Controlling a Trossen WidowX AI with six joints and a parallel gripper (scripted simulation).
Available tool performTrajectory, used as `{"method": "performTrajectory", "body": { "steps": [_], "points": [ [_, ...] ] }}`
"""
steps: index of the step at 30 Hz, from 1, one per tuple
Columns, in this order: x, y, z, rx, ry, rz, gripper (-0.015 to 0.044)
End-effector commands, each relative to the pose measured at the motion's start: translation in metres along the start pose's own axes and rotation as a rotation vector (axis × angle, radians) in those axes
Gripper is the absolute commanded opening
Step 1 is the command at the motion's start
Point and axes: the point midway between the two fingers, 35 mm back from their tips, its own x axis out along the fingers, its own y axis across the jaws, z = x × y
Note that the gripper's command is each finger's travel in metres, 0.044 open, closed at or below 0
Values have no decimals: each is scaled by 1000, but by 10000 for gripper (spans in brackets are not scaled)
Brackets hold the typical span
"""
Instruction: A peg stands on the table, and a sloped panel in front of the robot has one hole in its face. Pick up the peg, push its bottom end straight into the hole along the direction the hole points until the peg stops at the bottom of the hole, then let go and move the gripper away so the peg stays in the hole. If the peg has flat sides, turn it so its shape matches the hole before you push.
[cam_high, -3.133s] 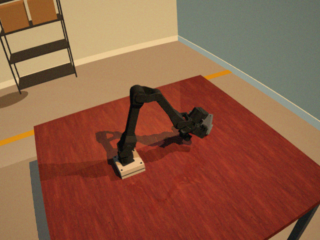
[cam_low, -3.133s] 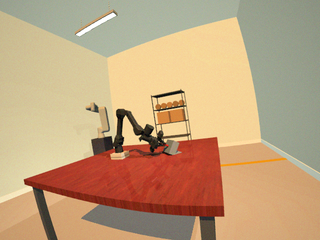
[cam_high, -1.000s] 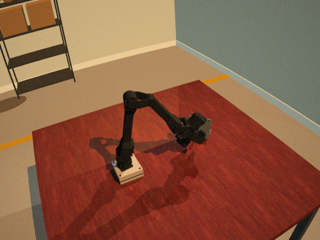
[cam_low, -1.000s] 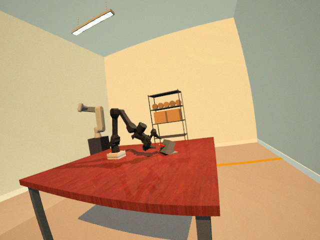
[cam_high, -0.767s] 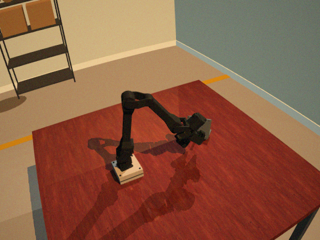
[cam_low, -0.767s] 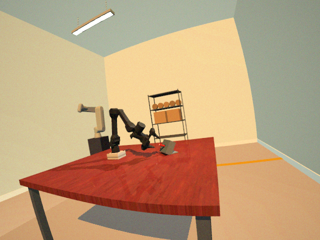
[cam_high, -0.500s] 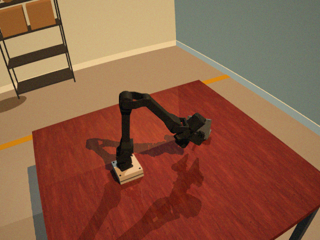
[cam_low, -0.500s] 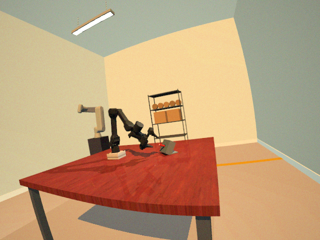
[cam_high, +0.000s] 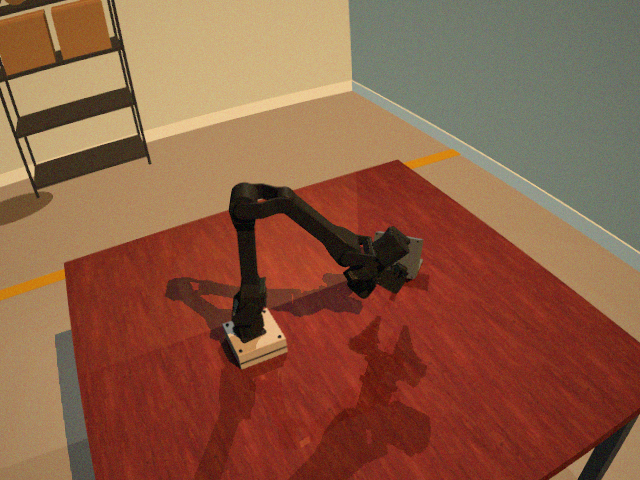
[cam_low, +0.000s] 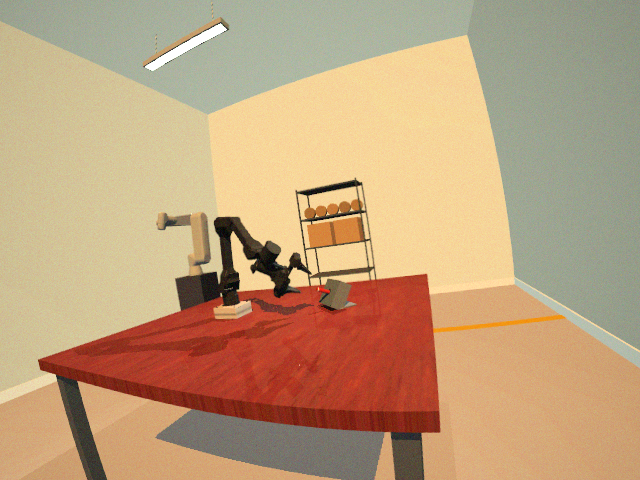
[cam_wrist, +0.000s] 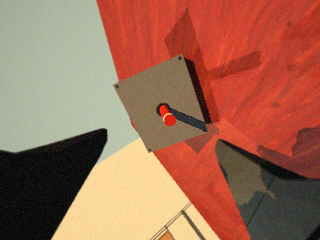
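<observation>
The grey sloped panel (cam_high: 415, 254) (cam_low: 338, 294) (cam_wrist: 142, 102) stands on the table (cam_high: 491, 330) (cam_low: 356, 366). A red round peg (cam_low: 323, 290) (cam_wrist: 167, 116) with a pale band near its outer end sits in the panel's hole (cam_wrist: 158, 107) and sticks out of the face. Part of the hole's dark rim shows around it. How deep its bottom end sits is hidden. My gripper (cam_low: 304, 282) (cam_wrist: 162, 139) is open and empty, its fingers wide apart and back from the peg's outer end, touching neither peg nor panel. In the top view the arm hides the peg.
The arm's pale base (cam_high: 263, 343) (cam_low: 232, 310) is on the table, and the arm reaches from it to the panel. Behind the table stand a shelf rack (cam_low: 341, 271) with boxes and a second, pale robot arm (cam_low: 199, 237) on a dark pedestal.
</observation>
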Motion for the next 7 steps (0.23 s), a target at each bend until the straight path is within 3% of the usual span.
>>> {"method": "performTrajectory", "body": {
  "steps": [1,7],
  "points": [
    [-7,1,0,-4,-1,3,440],
    [-12,1,0,-4,-1,3,440]
  ]
}}
